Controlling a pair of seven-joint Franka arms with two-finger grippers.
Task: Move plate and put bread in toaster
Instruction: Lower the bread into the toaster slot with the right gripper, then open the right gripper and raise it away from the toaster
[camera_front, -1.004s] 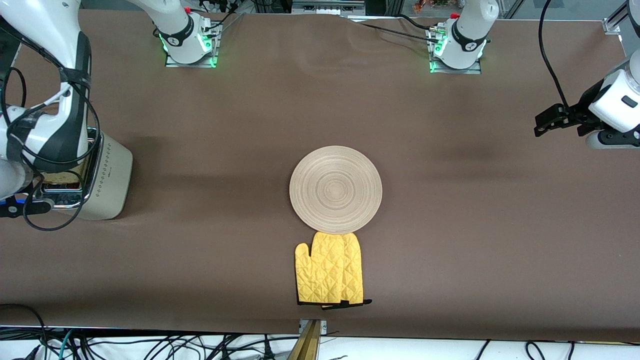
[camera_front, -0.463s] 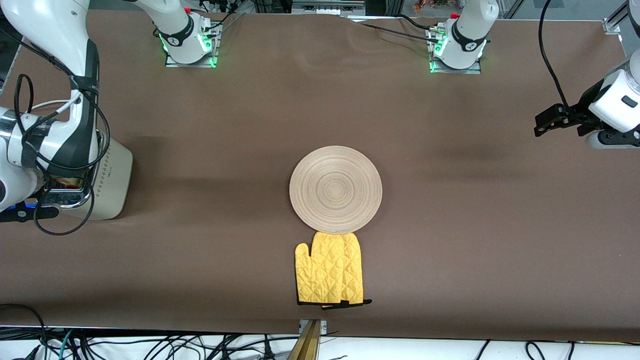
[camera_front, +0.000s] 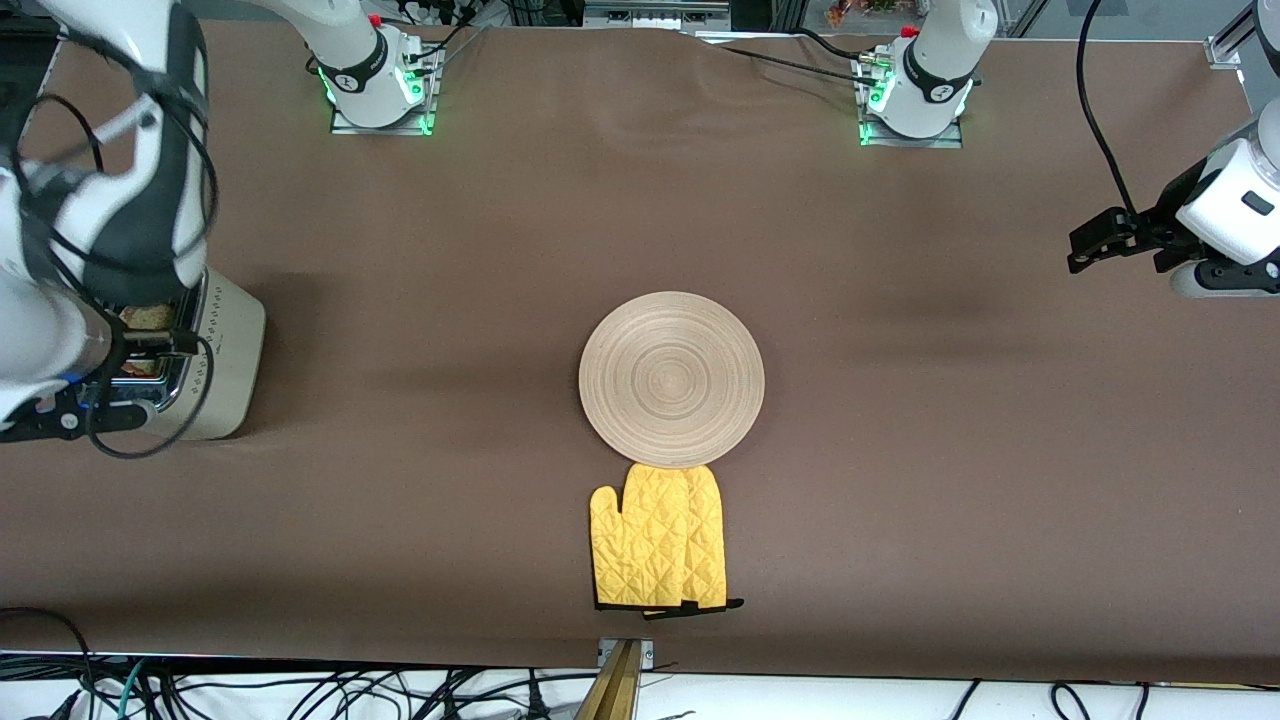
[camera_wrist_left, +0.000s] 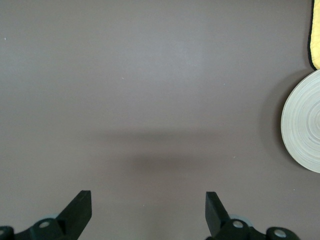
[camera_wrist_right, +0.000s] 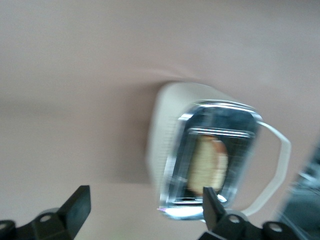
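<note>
The cream-white toaster (camera_front: 228, 352) stands at the right arm's end of the table. The bread (camera_front: 148, 317) sits upright in one of its slots, tan with a brown crust (camera_wrist_right: 208, 165). My right gripper (camera_wrist_right: 145, 200) hangs open over the toaster (camera_wrist_right: 165, 131), with nothing between its fingers. The light-wood plate (camera_front: 671, 379) lies flat at the middle of the table and carries nothing. My left gripper (camera_front: 1098, 242) waits open over bare cloth at the left arm's end; its wrist view shows the plate's edge (camera_wrist_left: 305, 122) off to one side of the gripper (camera_wrist_left: 147, 200).
A yellow quilted oven mitt (camera_front: 660, 546) lies just nearer to the front camera than the plate, touching its rim. The toaster's white cord (camera_wrist_right: 280, 165) loops beside it. Brown cloth (camera_front: 950, 480) covers the whole table.
My right gripper has opened with nothing in it and lifted away above the toaster. The left arm has not moved.
</note>
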